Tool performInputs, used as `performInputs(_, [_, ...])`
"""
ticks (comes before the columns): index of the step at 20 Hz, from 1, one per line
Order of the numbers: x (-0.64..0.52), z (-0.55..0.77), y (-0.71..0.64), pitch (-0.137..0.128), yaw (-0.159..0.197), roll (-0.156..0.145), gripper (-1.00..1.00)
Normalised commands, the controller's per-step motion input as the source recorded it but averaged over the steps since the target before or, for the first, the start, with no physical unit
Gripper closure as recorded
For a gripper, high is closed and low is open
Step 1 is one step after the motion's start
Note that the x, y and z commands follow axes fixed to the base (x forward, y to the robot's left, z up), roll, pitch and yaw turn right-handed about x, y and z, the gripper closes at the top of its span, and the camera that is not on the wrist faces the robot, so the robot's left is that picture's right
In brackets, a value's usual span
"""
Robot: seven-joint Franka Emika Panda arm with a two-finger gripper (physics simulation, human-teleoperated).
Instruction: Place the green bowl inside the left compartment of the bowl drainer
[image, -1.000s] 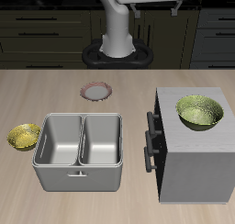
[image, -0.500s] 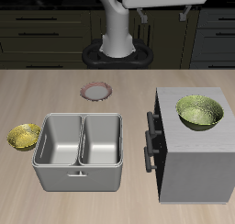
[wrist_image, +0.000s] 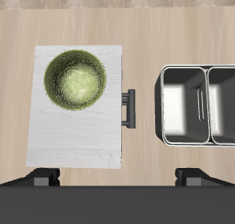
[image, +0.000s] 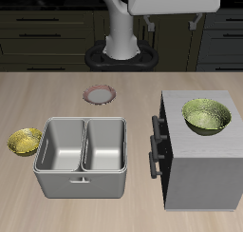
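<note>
The green bowl (image: 209,117) (wrist_image: 79,81) sits upright on top of a tall grey box (image: 204,179) (wrist_image: 55,145). The bowl drainer (image: 83,183) (wrist_image: 165,108) stands on the table beside that box, and both of its wells are empty. High above the table's back, my gripper (image: 172,22) (wrist_image: 119,177) is open with its fingers wide apart and nothing between them. It is well above the bowl and touches nothing.
A small yellow bowl (image: 25,141) lies beside the drainer, on the side away from the box. A flat pink-rimmed plate (image: 100,94) rests farther back. Dark handles (image: 157,145) (wrist_image: 128,106) stick out of the box toward the drainer.
My gripper has come lower and forward, and toward the side of the grey box. Nothing on the table has moved.
</note>
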Motion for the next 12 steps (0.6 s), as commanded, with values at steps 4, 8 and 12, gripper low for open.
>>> performInputs(4, [0.27,0.05,0.09,-0.011,-0.013,-0.007,-1.00])
performInputs(8, [0.27,0.05,0.14,-0.009,0.012,0.007,-1.00])
performInputs(12, [0.26,0.09,0.15,-0.044,0.010,0.011,-1.00])
